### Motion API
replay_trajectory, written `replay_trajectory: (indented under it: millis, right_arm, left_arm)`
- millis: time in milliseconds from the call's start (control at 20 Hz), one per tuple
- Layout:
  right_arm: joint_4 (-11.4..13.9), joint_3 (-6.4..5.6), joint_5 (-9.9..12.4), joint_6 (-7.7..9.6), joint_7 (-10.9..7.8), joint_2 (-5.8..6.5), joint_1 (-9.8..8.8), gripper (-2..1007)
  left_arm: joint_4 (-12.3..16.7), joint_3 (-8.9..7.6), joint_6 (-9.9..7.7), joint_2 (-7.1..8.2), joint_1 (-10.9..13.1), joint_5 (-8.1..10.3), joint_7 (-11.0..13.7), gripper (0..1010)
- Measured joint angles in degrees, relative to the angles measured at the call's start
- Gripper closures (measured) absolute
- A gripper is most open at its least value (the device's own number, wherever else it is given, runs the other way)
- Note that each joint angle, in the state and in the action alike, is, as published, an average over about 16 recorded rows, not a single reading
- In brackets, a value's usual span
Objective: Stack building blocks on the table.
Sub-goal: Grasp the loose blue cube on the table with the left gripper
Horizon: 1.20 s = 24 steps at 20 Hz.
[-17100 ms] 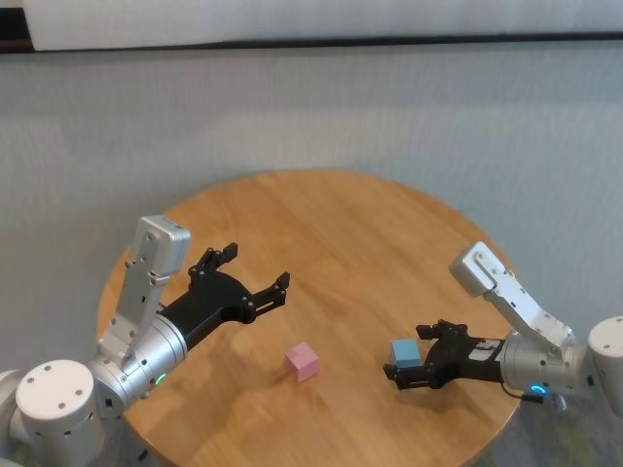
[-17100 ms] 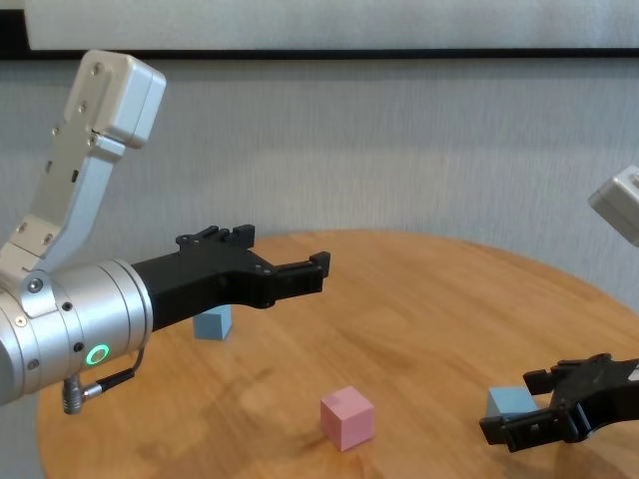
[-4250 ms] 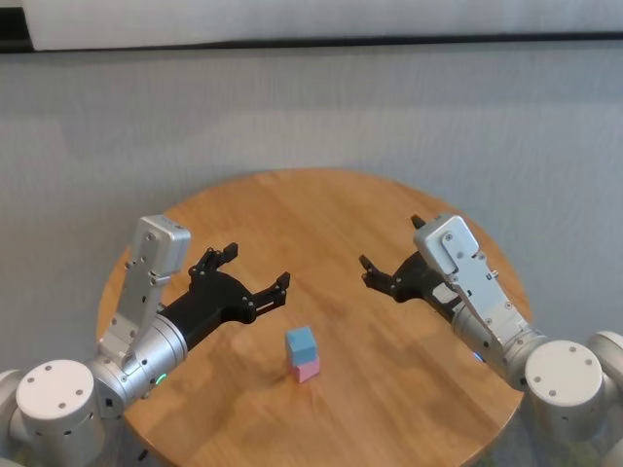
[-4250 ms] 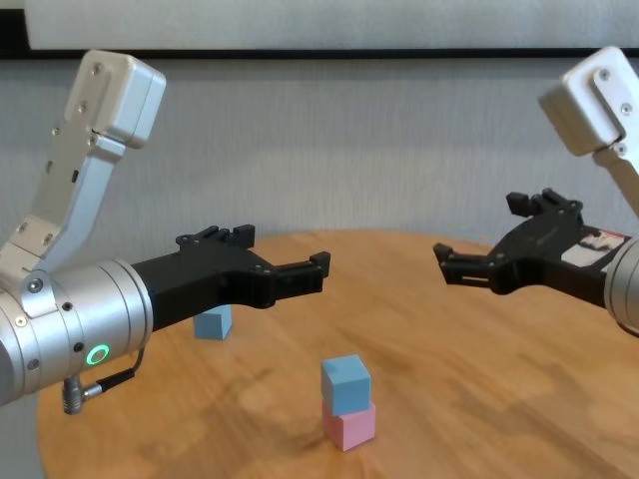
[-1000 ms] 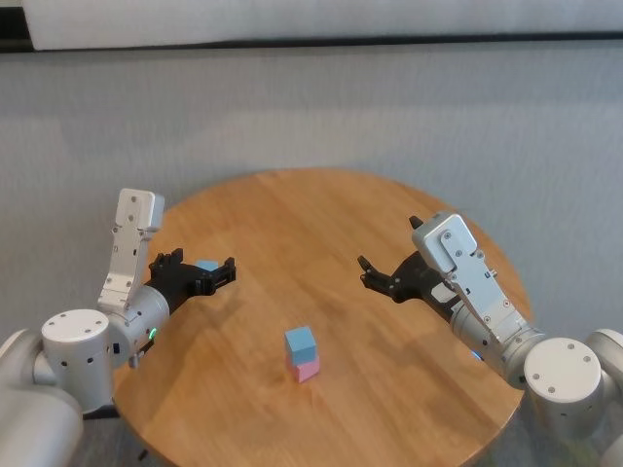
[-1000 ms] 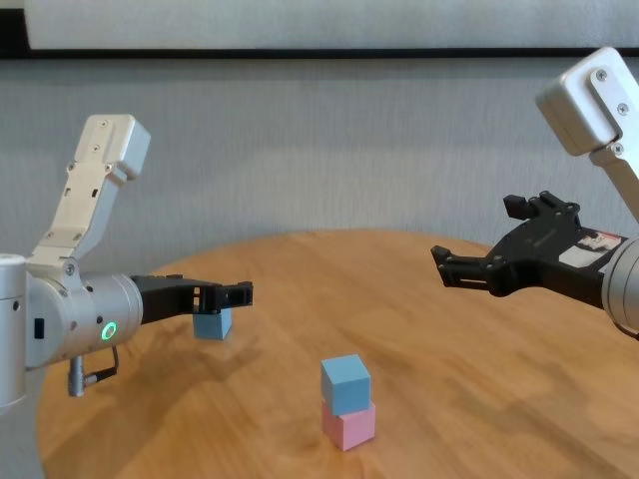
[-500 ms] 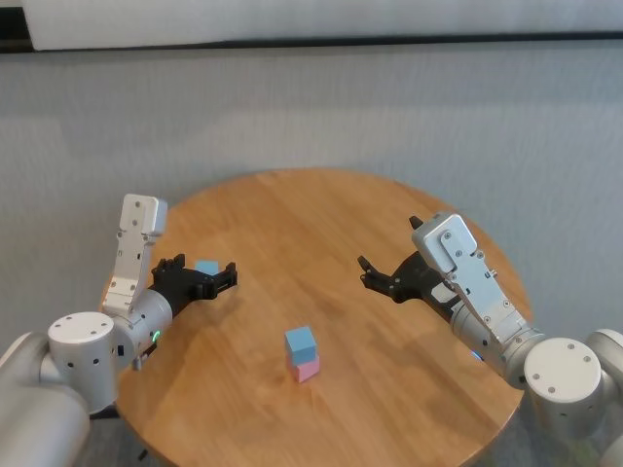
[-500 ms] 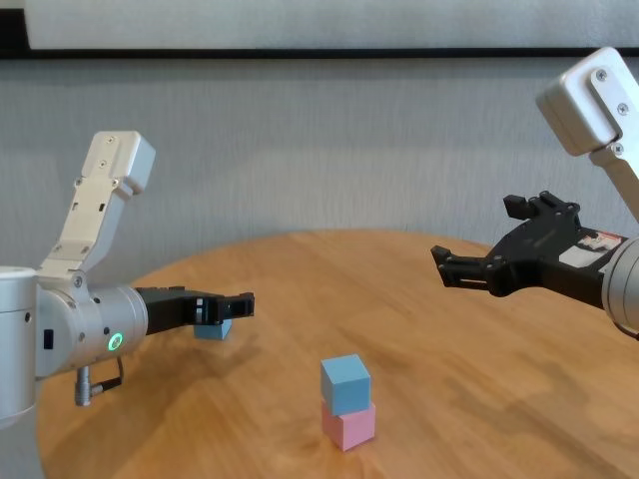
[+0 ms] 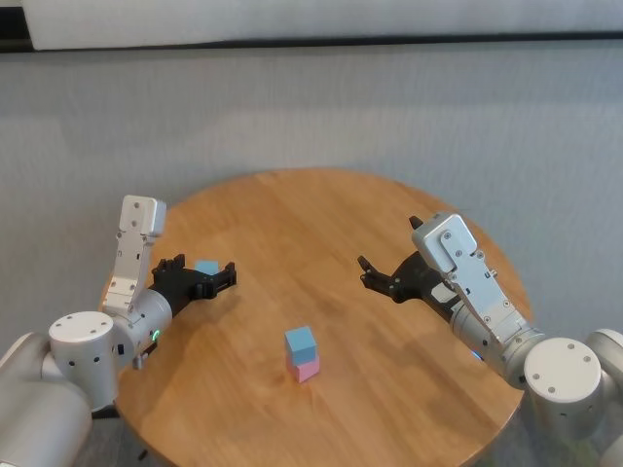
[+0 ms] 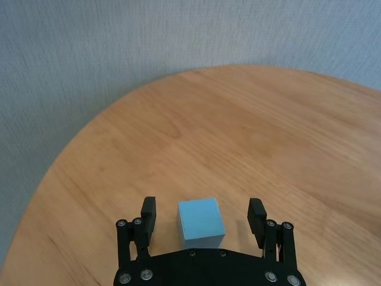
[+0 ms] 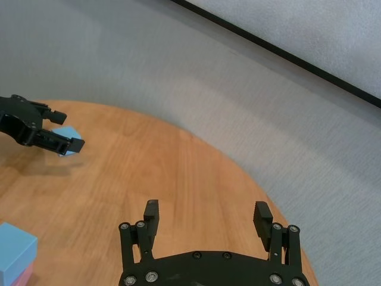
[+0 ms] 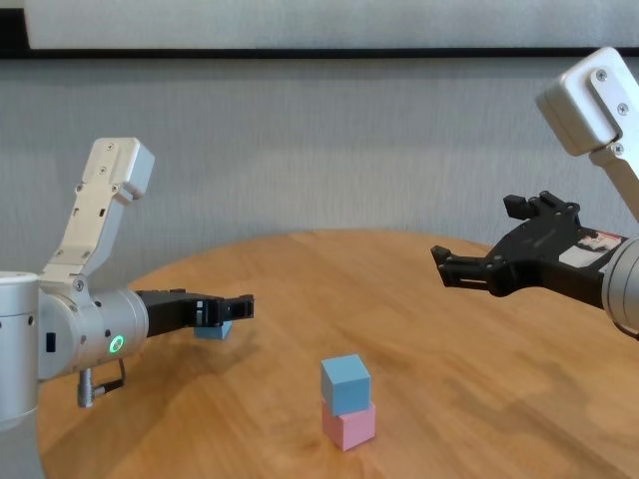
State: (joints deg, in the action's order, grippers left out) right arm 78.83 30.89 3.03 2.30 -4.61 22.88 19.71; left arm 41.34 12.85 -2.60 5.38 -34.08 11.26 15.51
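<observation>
Loose blue block point(image 10: 201, 219) is half hidden in the chest view behind the left gripper's fingers; only a sliver shows there. In the left wrist view its near base is cut off by the gripper body. Contact between fingers and block faces: none visible, a gap shows on both sides.

Blocks: matte cubes of equal size. A blue block point(image 9: 301, 341) sits on the pink block point(image 9: 306, 368), slightly twisted against it, near the middle of the table point(image 9: 321, 214). The loose blue block lies well to the left of this stack, near the table's left edge.

Left gripper point(image 10: 202, 215): low over the table, level, fingers spread wide on either side of the loose blue block, gripping nothing. Right gripper point(image 9: 387, 276): raised right of the stack, well apart from it, fingers wide open, empty.
</observation>
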Motion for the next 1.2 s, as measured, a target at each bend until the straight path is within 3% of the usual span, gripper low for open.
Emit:
replay_trajectory:
  millis: [650,1200]
  right_arm:
    - [0.00,0.00,0.00,0.00,0.00,0.00,0.00,0]
    - [0.00,0.00,0.00,0.00,0.00,0.00,0.00,0]
  left_arm:
    - [-4.91,-0.19,1.66,-0.39,-2.23,-0.79,1.79,9]
    - [-5.75,-0.08,2.16,-0.45,-2.68,-1.03,2.06,44]
